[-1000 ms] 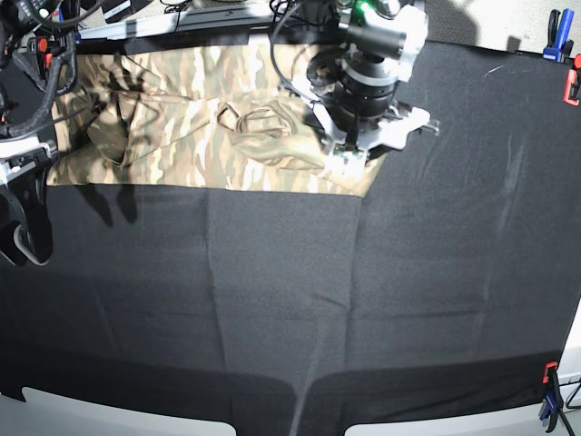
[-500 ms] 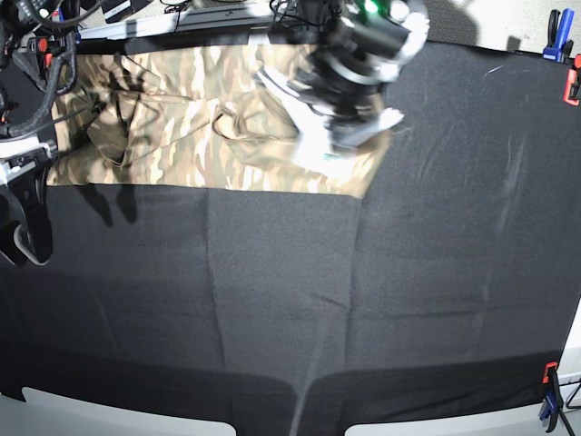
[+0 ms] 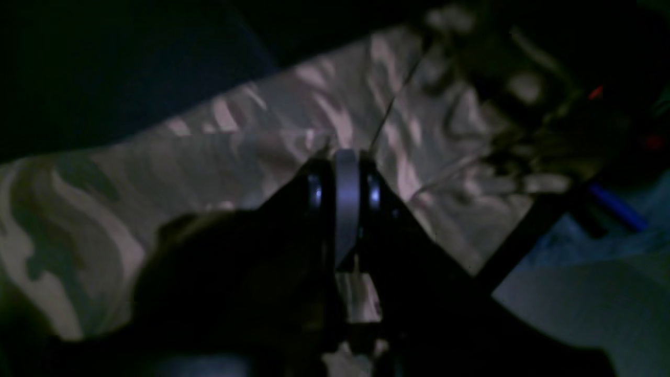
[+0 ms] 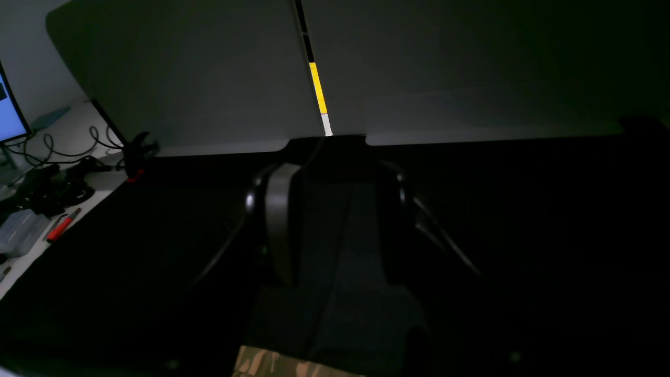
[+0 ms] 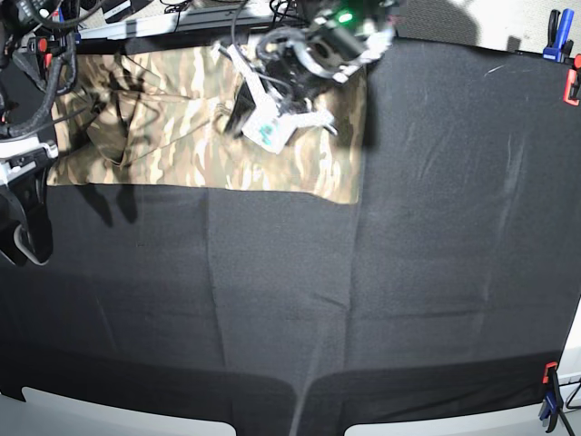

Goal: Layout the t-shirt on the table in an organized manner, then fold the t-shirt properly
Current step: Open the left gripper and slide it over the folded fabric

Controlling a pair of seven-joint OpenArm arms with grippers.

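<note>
The table (image 5: 408, 272), draped in matte black cloth, fills nearly the whole base view. Red and blue clamps (image 5: 561, 45) sit at its far right edge, and another clamp (image 5: 548, 391) at the near right corner.

The t-shirt (image 5: 163, 136), camouflage in tan, olive and cream, lies on the far left part of the table, spread as a wide band. Its near edge runs fairly straight across the cloth; its right edge ends about mid-table. The left portion shows wrinkles and a darker folded patch. The rest of the table, nearer the camera and to the right, is bare black cloth.

Left arm (image 5: 336, 32): reaches in from the far edge over the right half of the shirt, blurred in the base view. The left gripper (image 3: 343, 157) has its fingers pressed together. In the left wrist view the fingertips (image 3: 345, 173) sit directly above camouflage fabric, which spreads out on both sides of and beyond them. A bit of fabric shows near the base of the fingers, but the view is too dark to tell whether cloth is pinched or whether the tips touch the shirt.

Right arm (image 5: 23, 200): at the left edge of the table, beside the shirt's near left corner. The right gripper (image 4: 327, 220) has its fingers spread apart with nothing between them, over black cloth. In the right wrist view only a small strip of the shirt shows at the bottom edge, behind the fingers, apart from them.
</note>
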